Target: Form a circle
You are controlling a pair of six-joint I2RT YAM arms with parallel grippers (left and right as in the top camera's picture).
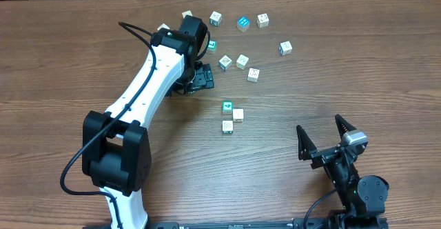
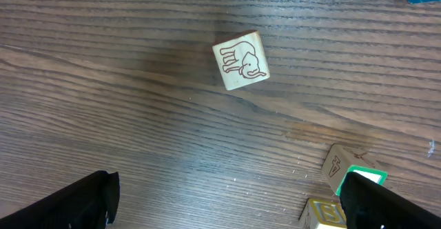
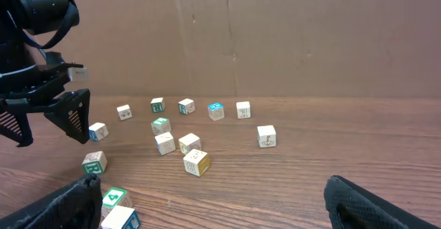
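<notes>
Left side first: my left tool (image 1: 200, 79) sits upper-centre of the overhead frame, fingers spread as wide as they go, nothing held. In the left wrist view the left tool (image 2: 227, 191) has bare counter (image 2: 103, 84) between its fingers, with the elephant cube (image 2: 240, 61) ahead of them, rotated off square.

The cubes (image 1: 242, 61) aren't a circle yet. There's a loose arc across the top centre of the overhead frame, a few inside it, and three close together lower down (image 1: 232, 115), apart from the rest. The left arm (image 1: 148, 84) covers part of the upper-left end, so there may be a cube I can't see.

Far right, lower corner: right tool (image 1: 322, 138) open, empty, well apart from everything.

Risks as I judge them:
- The elephant cube is skewed to the fingers, so closing on it could spin or squirt it.
- The wide fingers could clip the small cluster (image 2: 344, 187) by the right fingertip and scatter it.
- The arm could sweep the arc cubes it hides.
</notes>
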